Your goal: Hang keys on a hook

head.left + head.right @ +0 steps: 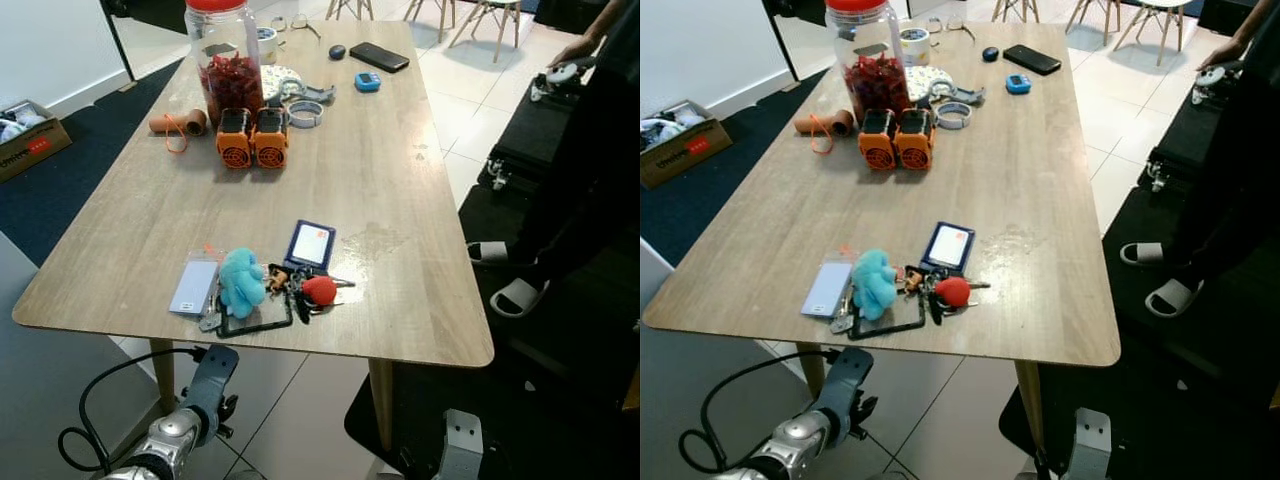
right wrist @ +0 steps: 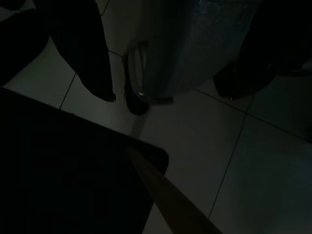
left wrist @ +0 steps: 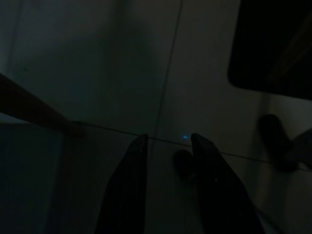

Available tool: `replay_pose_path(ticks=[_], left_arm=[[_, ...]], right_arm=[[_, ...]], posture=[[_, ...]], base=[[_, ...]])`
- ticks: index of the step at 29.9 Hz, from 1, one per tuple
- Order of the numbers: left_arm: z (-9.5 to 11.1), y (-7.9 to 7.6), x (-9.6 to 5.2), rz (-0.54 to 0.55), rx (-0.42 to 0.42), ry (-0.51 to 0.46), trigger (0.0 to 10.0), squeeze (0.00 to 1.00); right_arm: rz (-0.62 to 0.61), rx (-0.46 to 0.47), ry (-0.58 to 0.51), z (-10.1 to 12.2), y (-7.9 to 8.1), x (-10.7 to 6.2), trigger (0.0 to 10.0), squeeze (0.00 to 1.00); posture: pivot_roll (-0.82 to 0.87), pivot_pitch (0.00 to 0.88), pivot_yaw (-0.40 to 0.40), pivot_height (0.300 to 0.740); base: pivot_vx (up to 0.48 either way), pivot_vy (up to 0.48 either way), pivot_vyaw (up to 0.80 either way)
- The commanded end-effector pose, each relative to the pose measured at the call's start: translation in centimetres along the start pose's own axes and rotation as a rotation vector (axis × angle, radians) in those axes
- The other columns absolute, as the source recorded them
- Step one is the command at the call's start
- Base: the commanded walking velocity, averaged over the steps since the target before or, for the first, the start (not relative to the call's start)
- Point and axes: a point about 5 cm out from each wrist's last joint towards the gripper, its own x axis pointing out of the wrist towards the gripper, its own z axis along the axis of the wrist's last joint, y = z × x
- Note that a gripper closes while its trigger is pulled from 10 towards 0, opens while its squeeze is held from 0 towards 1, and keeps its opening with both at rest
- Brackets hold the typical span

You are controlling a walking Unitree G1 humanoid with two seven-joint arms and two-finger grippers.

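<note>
Table: long, wood-topped, carrying everything below.
Jar: tall, red-lidded, at the far end.
Two orange units: just in front of the jar.
Keys: bunched near the front edge with a teal plush charm and a red fob, between two card holders.
Left gripper: hangs below the table edge, fingers slightly parted, grasping nothing.
Right gripper: hangs idle; finger state cannot be told.
Step, by my reading: pickup not yet begun. Next move calls for raising an arm to the bunch. Hook not located.
</note>
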Motion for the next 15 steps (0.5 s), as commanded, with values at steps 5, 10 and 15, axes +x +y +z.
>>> replay_pose_path(ticks=[5, 10, 15], left_arm=[[0.0, 2.0, -0.6, 0.056, 0.093, -0.002, 10.0, 0.00], [-0.2, 4.0, -1.4, 0.053, 0.197, 0.009, 10.0, 0.00], [-0.5, 5.4, -2.2, 0.021, 0.289, 0.021, 10.0, 0.00]], right_arm=[[-0.007, -0.005, 0.019, -0.3, -0.3, -0.1, 10.0, 0.00], [-0.006, -0.006, 0.016, -0.3, -0.3, -0.1, 10.0, 0.00], [-0.007, -0.006, 0.015, -0.3, -0.4, -0.2, 10.0, 0.00]], posture=[[0.04, 0.051, 0.033, 0.740], [0.04, 0.052, 0.034, 0.740], [0.04, 0.053, 0.034, 0.740]], base=[[0.000, 0.000, 0.00], [0.000, 0.000, 0.00], [0.000, 0.000, 0.00]])
